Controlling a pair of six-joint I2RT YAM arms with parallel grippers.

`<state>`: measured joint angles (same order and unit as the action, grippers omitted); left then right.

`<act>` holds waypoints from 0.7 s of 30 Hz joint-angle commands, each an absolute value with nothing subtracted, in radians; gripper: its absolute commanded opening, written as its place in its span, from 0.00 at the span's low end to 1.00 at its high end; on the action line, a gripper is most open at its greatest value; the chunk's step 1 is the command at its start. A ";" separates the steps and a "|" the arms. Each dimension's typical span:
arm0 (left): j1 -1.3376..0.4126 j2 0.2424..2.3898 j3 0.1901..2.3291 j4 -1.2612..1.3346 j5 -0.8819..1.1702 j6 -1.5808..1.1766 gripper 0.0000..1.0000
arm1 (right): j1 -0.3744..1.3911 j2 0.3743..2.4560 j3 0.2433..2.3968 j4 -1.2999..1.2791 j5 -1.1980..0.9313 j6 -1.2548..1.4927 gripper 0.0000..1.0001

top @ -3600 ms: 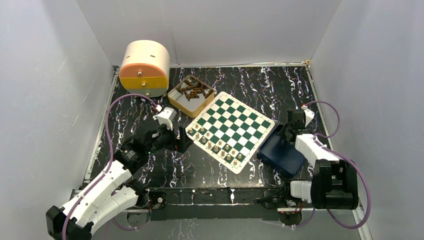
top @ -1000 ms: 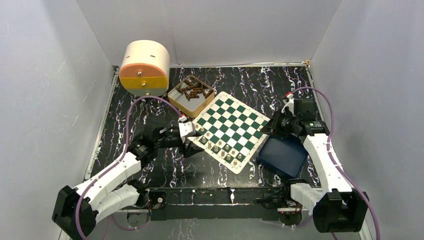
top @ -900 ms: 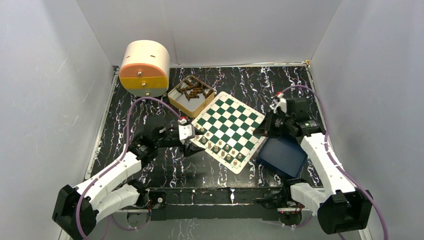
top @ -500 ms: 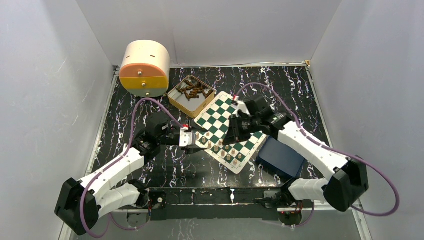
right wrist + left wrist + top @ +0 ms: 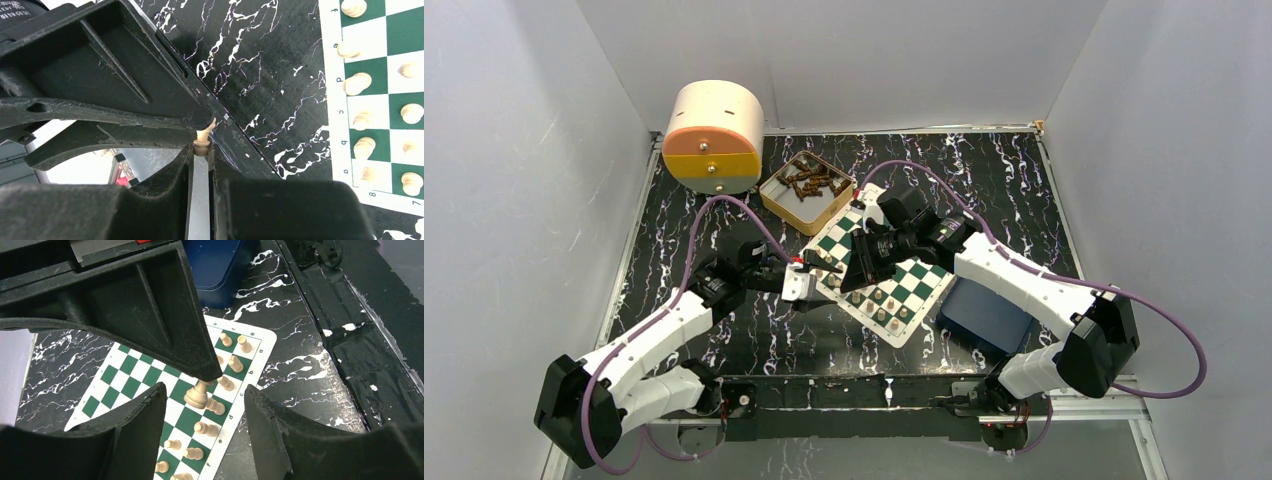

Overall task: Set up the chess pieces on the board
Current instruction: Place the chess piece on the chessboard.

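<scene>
One tan chess piece (image 5: 203, 136) is pinched at the very tips of the right claw (image 5: 201, 148), its fingers pressed together on it. In the left wrist view the piece is tilted, its long axis slanting: the broad base points down and left, and the narrow head is up in the grip. The left claw (image 5: 203, 390) is spread wide around it, with a finger (image 5: 135, 430) on each side and a gap to the piece on both. The two claws meet above the left part of the board (image 5: 902, 338), over its near-left edge. Two close rows of standing pieces (image 5: 205, 428) line that edge, while the squares farther in are bare checks. The board's near-right edge lies just beside a dark blue tray (image 5: 989, 315). Just off the far-left edge stands a tan tin (image 5: 776, 205) of dark pieces, with a round cream and orange container (image 5: 714, 135) beyond it on the black marbled table (image 5: 1004, 180)
</scene>
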<state>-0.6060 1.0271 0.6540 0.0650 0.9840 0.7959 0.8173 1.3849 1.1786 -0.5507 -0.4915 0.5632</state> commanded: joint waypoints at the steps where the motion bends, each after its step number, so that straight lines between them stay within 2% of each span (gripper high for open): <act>1: -0.612 1.033 0.705 0.006 1.004 0.863 0.55 | 0.827 1.389 1.235 -0.499 -0.525 0.579 0.13; 8: -0.612 1.047 0.707 -0.017 0.991 0.845 0.49 | 0.831 1.397 1.244 -0.489 -0.537 0.584 0.14; 14: -0.612 1.043 0.712 -0.015 0.971 0.824 0.36 | 0.833 1.398 1.241 -0.491 -0.543 0.583 0.14; 21: -0.612 1.054 0.728 -0.005 0.933 0.709 0.13 | 0.834 1.383 1.209 -0.467 -0.524 0.575 0.16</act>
<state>-0.6060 1.0550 0.6895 -0.0078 0.9379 0.7849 0.8314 1.3979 1.1954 -0.5255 -0.5262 0.5758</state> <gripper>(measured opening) 0.198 0.214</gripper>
